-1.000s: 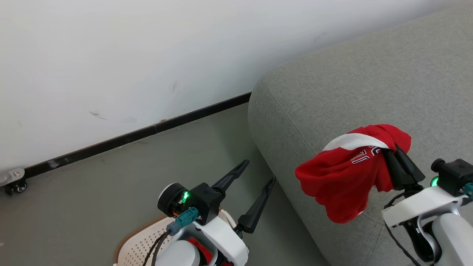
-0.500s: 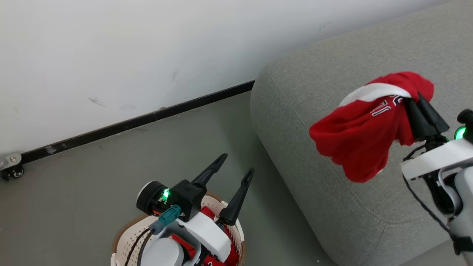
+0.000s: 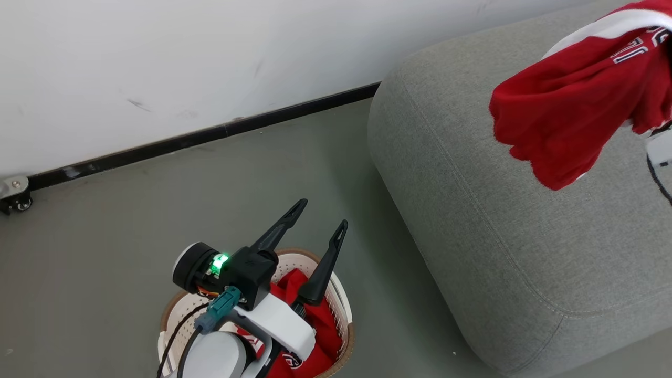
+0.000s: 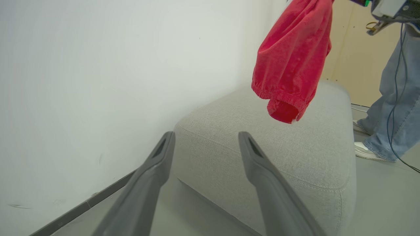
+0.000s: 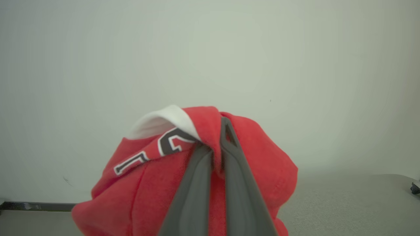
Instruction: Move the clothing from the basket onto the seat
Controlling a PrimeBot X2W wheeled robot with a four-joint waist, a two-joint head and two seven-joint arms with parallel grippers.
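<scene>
1. Your head view is bright and even; the large rounded light grey woven sofa (image 3: pixel 499 252) casts only a faint shadow beside it.
2. Your wrist views blur the near dark fingers (image 4: pixel 144 193).
3. Above the sofa, the bright red fabric garment (image 4: pixel 288 65) looks washed pink.

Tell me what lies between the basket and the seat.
Bare grey floor, seen in the head view; the basket and seat stand apart.
</scene>
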